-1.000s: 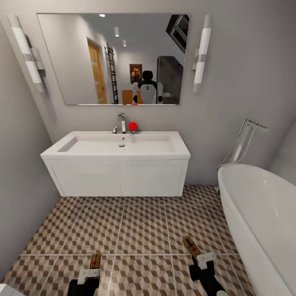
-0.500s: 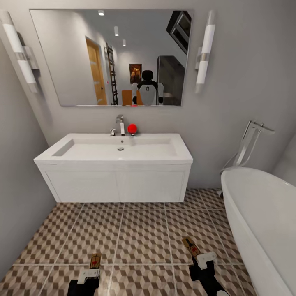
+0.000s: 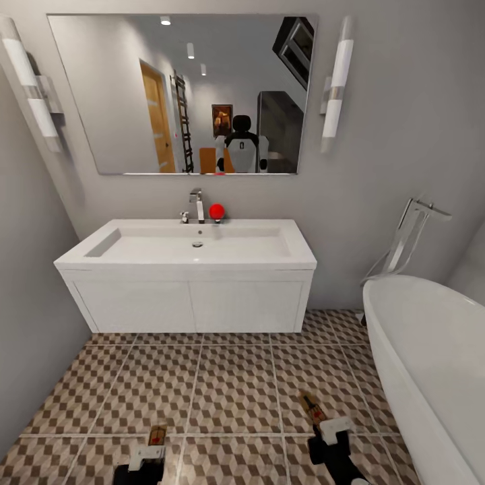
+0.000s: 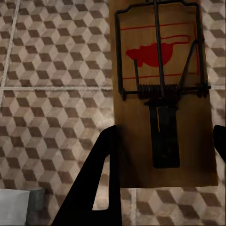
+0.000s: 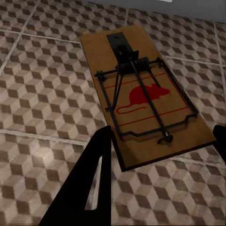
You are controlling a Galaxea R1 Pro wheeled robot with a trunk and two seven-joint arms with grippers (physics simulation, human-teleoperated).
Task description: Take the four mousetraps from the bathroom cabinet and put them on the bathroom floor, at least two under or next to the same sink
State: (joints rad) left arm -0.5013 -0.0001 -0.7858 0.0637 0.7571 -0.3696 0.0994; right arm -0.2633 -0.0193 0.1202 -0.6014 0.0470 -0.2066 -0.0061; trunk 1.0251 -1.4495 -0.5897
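Two mousetraps are held, one per arm. The left gripper has its jaws clamped on the left mousetrap, its red mouse print facing up; the right gripper has its jaws clamped on the right mousetrap. Both hang above the cube-patterned bathroom floor, in front of the white wall-hung sink, with the bathtub to the right.

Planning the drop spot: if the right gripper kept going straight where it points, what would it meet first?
Likely the bathroom floor short of the sink; the right gripper, holding a mousetrap, angles down at bare tiles. Depth is unclear.
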